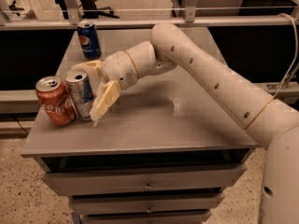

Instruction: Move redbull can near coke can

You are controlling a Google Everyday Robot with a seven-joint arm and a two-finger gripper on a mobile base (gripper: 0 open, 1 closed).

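The redbull can (pixel 78 95), slim and silver with blue panels, stands upright on the grey table (pixel 154 125) near its left front. It is right beside the red coke can (pixel 55 101), nearly touching it. My gripper (pixel 88 93) is at the redbull can's right side with its fingers spread. One finger (pixel 88 66) reaches behind the can's top. The other finger (pixel 105 101) hangs in front and to the right, slightly off the can.
A blue Pepsi can (pixel 88 40) stands at the table's far left corner. My white arm (pixel 210 78) crosses the table from the right. Drawers (pixel 149 185) sit under the tabletop. A rail (pixel 140 22) runs behind the table.
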